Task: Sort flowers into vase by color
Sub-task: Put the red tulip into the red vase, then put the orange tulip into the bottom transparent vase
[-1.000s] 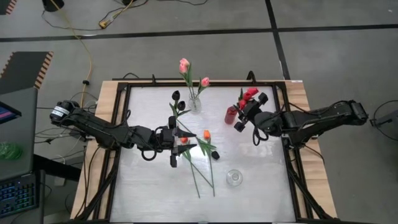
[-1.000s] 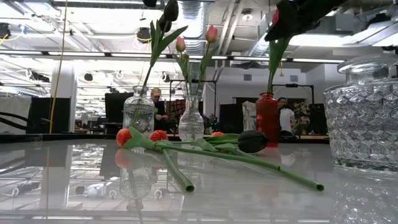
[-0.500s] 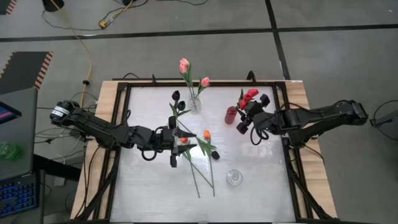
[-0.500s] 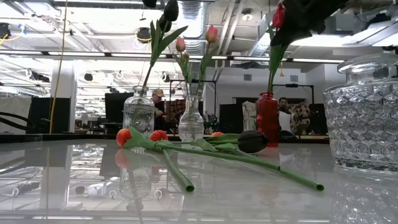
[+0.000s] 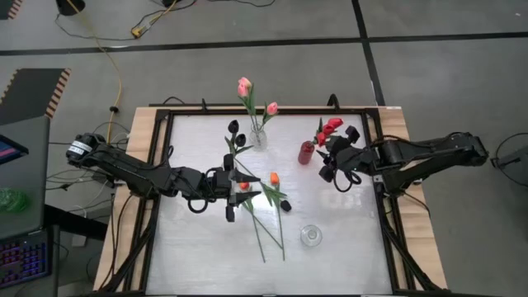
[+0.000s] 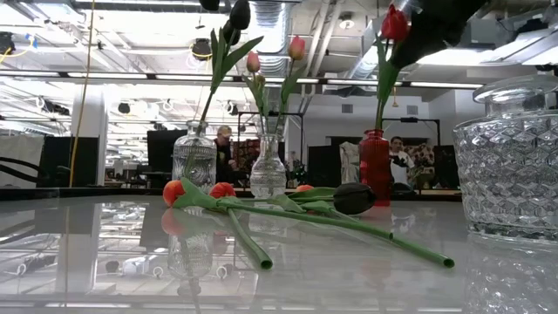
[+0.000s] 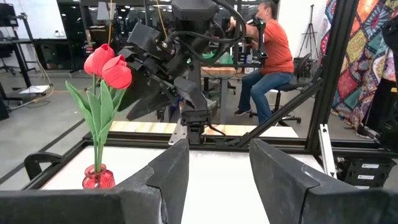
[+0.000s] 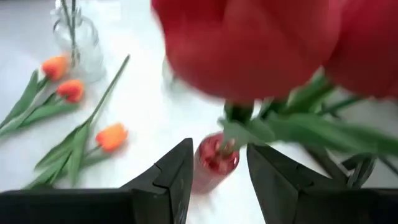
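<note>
A robotics lab or workshop — exposed ceiling ducts point(image 6: 261, 22), floor cables point(image 5: 107, 49), a person point(image 7: 270, 59) at a workbench.

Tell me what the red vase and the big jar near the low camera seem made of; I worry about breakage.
The red vase looks like red-tinted glass: glossy, slightly see-through at the neck. The big jar looks like clear cut glass or crystal, with a faceted diamond pattern that catches light; moulded plastic can't be excluded.
</note>
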Robot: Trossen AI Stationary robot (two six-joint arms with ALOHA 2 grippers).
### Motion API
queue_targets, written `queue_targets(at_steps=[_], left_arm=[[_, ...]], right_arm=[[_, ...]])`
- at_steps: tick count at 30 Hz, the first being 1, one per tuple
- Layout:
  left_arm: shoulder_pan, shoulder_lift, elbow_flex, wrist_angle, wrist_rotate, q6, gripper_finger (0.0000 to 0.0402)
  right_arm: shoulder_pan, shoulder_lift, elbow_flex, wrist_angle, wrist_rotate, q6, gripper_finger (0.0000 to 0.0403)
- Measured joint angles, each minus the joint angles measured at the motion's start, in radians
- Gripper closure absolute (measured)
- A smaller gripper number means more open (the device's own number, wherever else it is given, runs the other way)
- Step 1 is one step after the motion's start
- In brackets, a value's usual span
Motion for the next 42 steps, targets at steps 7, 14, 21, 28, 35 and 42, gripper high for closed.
queue_targets(at_steps=[7,14,21,28,35,42], left_arm=[[0.0,0.0,0.0,-0.027,0.0,0.0,0.0243],[0.0,0.0,0.0,-0.061,0.0,-0.067,0.0243],[0.0,0.0,0.0,-0.196,0.002,-0.302,0.0243],[0.0,0.0,0.0,-0.428,0.002,-0.693,0.0243],[0.0,0.0,0.0,-0.537,-0.004,-0.984,0.0243],[0.0,0.0,0.0,-0.687,-0.025,-1.33,0.0243]], right_arm=[[0.0,0.0,0.071,-0.218,-0.161,0.124,0.0225],[0.0,0.0,0.081,-0.264,-0.409,0.175,0.0225],[0.0,0.0,0.081,-0.264,-0.491,0.175,0.0225],[0.0,0.0,0.081,-0.263,-0.491,0.174,0.0225],[0.0,0.0,0.08,-0.263,-0.489,0.171,0.0225],[0.0,0.0,0.08,-0.263,-0.487,0.163,0.0225]])
